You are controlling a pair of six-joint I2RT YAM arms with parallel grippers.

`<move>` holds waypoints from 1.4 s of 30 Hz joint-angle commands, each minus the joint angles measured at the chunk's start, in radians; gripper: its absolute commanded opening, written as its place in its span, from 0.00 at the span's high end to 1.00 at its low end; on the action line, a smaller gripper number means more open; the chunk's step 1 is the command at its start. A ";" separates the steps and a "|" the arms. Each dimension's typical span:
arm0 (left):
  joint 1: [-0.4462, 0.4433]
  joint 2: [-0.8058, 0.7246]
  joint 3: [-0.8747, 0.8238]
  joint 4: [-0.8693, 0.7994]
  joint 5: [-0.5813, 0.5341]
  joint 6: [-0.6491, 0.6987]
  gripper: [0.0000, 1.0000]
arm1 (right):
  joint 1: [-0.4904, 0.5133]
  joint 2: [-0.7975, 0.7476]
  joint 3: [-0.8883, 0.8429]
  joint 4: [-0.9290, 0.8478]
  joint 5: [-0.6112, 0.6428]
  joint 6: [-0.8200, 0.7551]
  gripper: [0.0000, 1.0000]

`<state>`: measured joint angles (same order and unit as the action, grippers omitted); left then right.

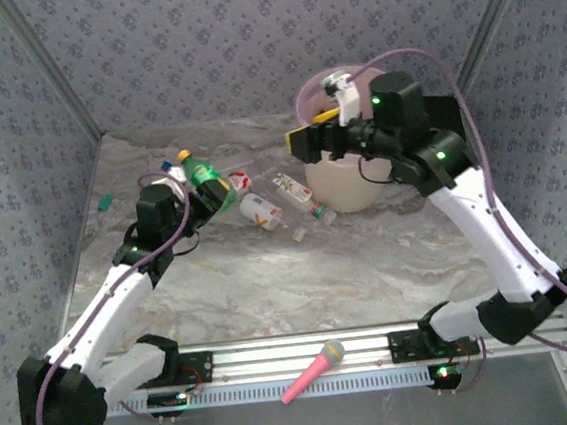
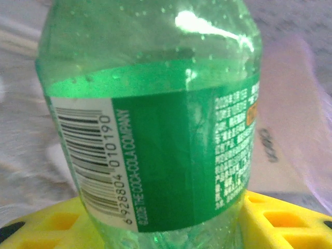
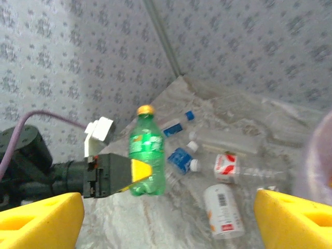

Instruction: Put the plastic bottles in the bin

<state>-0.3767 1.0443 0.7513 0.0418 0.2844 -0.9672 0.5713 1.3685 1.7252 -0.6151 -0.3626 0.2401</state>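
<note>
Toward the far left of the worktop (image 1: 271, 294), the left claw (image 1: 216, 195) is clamped on a green bottle (image 1: 204, 178) with a yellow cap, its 2 yellow fingers (image 2: 52, 223) pressing the label band from either side. The right wrist view shows the bottle upright and, as far as I can judge, well clear of the surface. The bin (image 1: 347, 188), with a pink liner (image 1: 323, 76) folded over its rim, stands at the back, right of centre, well apart from the held bottle. The right claw (image 1: 308, 138) hangs beside the bin's left rim with its jaws wide apart and nothing between them. Between the green bottle and the bin lie several loose bottles (image 1: 261, 212), some with red labels. The step in hand looks like the carry: 1 bottle is grasped but not yet delivered, and most of the job lies ahead. The next move calls for lifting the green bottle higher than the rim and swinging it right over the loose bottles without knocking them. It must also pass to the right claw, which sits close to that path, before the left jaws part.
</note>
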 commanded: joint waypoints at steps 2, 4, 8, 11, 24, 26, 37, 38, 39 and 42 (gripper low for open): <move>-0.024 0.069 0.026 0.363 0.269 0.053 0.99 | 0.048 0.064 0.029 -0.028 -0.040 0.022 0.16; -0.042 0.092 0.035 0.411 0.306 0.060 1.00 | 0.050 0.092 0.025 -0.018 -0.089 0.048 0.16; -0.087 0.134 0.079 0.398 0.359 0.121 1.00 | 0.048 0.150 0.040 -0.013 -0.134 0.071 0.14; -0.105 0.166 0.102 0.416 0.410 0.136 1.00 | 0.047 0.191 0.047 0.003 -0.204 0.086 0.11; -0.176 0.211 0.188 0.312 0.448 0.266 1.00 | -0.006 0.309 0.116 -0.032 -0.239 0.130 0.11; -0.176 0.212 0.193 0.302 0.438 0.269 1.00 | -0.006 0.318 0.122 -0.036 -0.251 0.132 0.16; -0.176 0.214 0.207 0.260 0.378 0.278 0.96 | -0.006 0.303 0.118 -0.030 -0.228 0.120 0.39; -0.176 0.210 0.205 0.250 0.358 0.282 0.78 | -0.009 0.299 0.120 -0.031 -0.224 0.111 0.39; -0.177 0.207 0.205 0.232 0.336 0.286 0.56 | -0.011 0.292 0.119 -0.031 -0.217 0.101 0.40; -0.175 0.202 0.199 0.214 0.321 0.292 0.30 | -0.031 0.267 0.138 -0.041 -0.199 0.080 0.44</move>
<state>-0.5533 1.2644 0.9226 0.2955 0.6720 -0.7048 0.5632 1.6821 1.8137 -0.6285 -0.5915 0.3534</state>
